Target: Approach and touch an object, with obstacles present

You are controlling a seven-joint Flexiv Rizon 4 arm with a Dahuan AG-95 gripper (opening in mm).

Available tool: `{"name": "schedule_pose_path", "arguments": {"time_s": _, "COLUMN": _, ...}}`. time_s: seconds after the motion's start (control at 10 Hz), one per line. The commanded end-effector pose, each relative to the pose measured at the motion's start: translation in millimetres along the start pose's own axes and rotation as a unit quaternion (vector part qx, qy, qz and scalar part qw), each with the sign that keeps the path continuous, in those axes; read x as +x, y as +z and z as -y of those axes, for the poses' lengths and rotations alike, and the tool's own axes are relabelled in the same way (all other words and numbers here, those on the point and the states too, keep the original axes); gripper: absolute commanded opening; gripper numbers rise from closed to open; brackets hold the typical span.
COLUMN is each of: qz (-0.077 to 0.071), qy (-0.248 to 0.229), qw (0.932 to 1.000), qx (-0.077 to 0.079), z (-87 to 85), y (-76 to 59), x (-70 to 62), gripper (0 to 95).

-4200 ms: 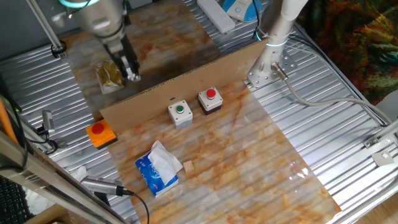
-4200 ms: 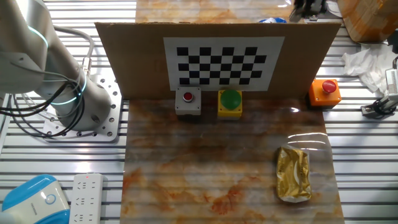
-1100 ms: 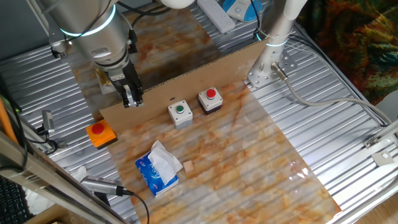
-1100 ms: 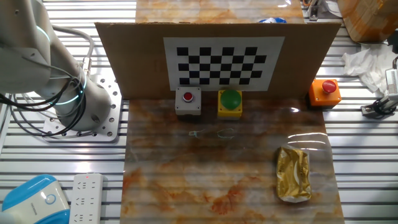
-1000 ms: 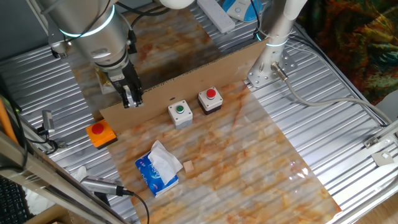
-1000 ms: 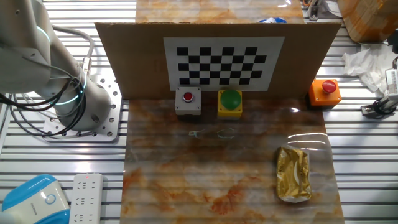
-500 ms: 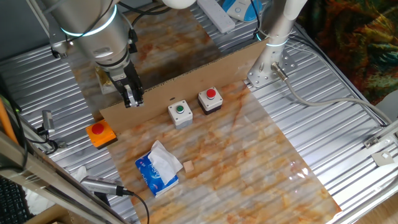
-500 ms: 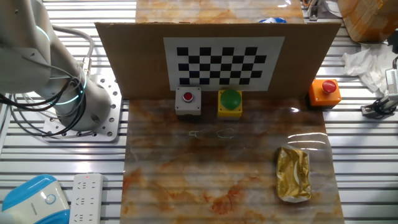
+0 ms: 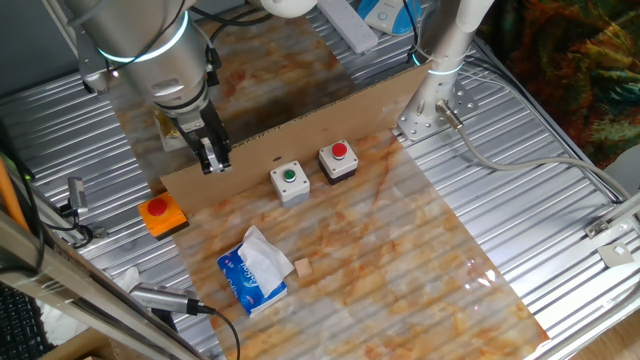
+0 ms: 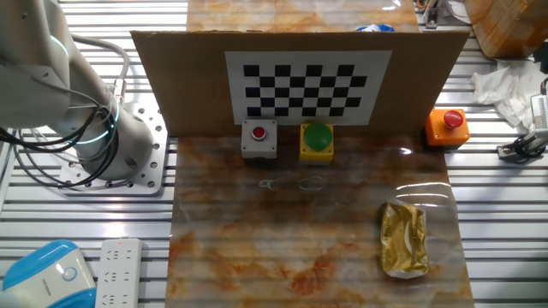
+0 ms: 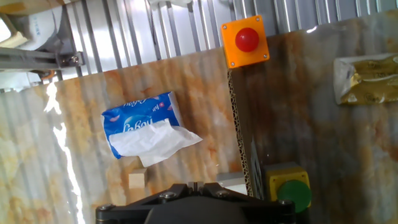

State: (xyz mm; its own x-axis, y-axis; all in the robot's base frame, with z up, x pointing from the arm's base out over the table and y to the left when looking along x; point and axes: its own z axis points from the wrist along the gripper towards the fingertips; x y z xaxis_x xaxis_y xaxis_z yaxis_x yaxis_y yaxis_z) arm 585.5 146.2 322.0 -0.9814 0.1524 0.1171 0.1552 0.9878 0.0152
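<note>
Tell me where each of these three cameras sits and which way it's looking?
One fixed view: high up, looking down on the cardboard strip from the tissue pack side; arm and tool show.
The other fixed view: opposite side, facing the strip's checkerboard face; only the robot's base and lower arm show.
Hand view: on the hand, looking straight down the strip's top edge; only the hand's dark body shows.
All share the orange button box.
</note>
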Motion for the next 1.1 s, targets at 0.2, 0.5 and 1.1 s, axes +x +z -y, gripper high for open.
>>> {"name": "schedule_pose_path", "arguments": {"time_s": 0.2, "qz": 0.035, "qy": -0.005, "qw": 0.9994, "qx": 0.000, "z": 0.8, "y": 0.9, "x": 0.6, "gripper": 0.0}}
{"name": "schedule_pose_path", "arguments": {"time_s": 0.5, "qz": 0.057, "qy": -0.009, "qw": 0.9983, "qx": -0.005, "z": 0.8, "y": 0.9, "x": 0.6, "gripper": 0.0}}
{"name": "schedule_pose_path", "arguments": {"time_s": 1.1, "qz": 0.090, "qy": -0.007, "qw": 0.9957, "qx": -0.018, "z": 0.8, "y": 0.9, "x": 0.6, "gripper": 0.0}}
